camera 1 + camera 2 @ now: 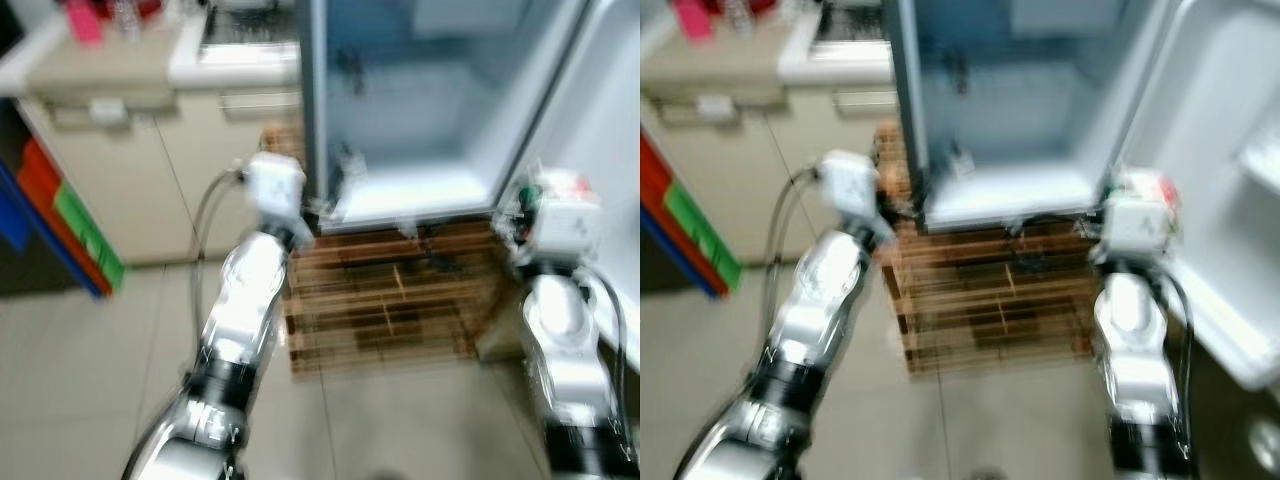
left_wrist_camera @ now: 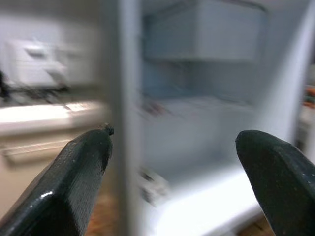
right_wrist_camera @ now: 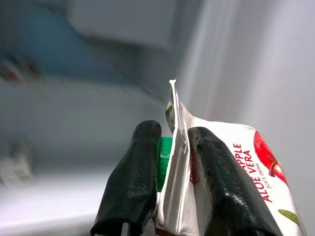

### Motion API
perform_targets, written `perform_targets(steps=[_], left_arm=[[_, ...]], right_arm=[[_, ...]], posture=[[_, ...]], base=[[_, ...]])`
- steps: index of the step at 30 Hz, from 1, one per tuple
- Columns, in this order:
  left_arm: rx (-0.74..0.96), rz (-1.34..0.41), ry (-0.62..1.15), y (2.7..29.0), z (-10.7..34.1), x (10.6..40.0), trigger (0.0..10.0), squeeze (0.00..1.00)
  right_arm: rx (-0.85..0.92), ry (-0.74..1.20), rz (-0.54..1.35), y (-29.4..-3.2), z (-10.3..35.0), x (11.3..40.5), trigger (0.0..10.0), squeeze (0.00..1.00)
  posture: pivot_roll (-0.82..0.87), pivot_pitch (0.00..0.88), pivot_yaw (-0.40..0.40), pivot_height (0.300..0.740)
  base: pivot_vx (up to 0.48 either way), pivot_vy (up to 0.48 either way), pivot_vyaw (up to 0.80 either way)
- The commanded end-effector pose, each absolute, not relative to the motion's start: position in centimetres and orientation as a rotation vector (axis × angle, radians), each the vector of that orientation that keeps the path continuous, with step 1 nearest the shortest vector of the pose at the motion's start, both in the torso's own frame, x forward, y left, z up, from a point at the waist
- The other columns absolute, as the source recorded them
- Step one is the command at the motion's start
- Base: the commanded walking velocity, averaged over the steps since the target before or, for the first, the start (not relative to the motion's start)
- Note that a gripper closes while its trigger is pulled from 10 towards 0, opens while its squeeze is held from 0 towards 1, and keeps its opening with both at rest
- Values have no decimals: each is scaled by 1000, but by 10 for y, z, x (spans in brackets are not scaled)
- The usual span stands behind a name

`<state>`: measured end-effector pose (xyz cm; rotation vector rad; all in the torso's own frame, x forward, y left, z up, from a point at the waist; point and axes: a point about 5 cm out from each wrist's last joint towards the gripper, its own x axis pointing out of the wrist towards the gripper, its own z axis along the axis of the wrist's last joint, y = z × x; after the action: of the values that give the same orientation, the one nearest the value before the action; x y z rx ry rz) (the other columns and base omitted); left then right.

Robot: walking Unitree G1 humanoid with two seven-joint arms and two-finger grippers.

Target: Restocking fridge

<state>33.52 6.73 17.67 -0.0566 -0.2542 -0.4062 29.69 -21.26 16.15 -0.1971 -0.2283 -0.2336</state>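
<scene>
One glossy carton (image 3: 216, 167), right gripper (image 3: 172, 142)-pinched, seemingly.

I see a white drink carton (image 3: 216, 167) printed "apple aloe vera juice drink" in red, green cap, top seam upright, pinched at its gable by my right gripper (image 3: 172, 147). Fridge (image 1: 420, 110) ahead stands open, pale interior, door swung right. Views blurred.
</scene>
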Motion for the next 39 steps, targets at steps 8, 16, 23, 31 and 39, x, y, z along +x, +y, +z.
perform_targets(steps=[8, 16, 23, 31, 39], left_arm=[[-61, -448, -328, 70, 188, 330, 10000, 0], [-31, -740, -392, 52, 216, 310, 10000, 0], [88, -938, -324, 37, 194, 294, 10000, 0], [-49, -1053, -236, 35, 189, 268, 10000, 0], [-222, -596, -173, 75, 176, 287, 10000, 0]], right_arm=[[-195, -260, -192, -200, 168, 300, 10000, 0], [-48, -194, -243, -207, 165, 311, 10000, 0], [42, -110, -306, -223, 151, 323, 10000, 0], [40, -74, -326, -229, 143, 330, 10000, 0], [-13, -221, -302, -212, 170, 302, 10000, 0]], posture=[[-127, 0, 7, 740], [-87, 0, 19, 740], [-55, 19, 59, 740], [-10, 77, 69, 740], [-75, 19, 31, 740]], base=[[360, 0, 0], [0, 0, 0], [0, 0, 0], [0, 0, 0], [0, 0, 0]])
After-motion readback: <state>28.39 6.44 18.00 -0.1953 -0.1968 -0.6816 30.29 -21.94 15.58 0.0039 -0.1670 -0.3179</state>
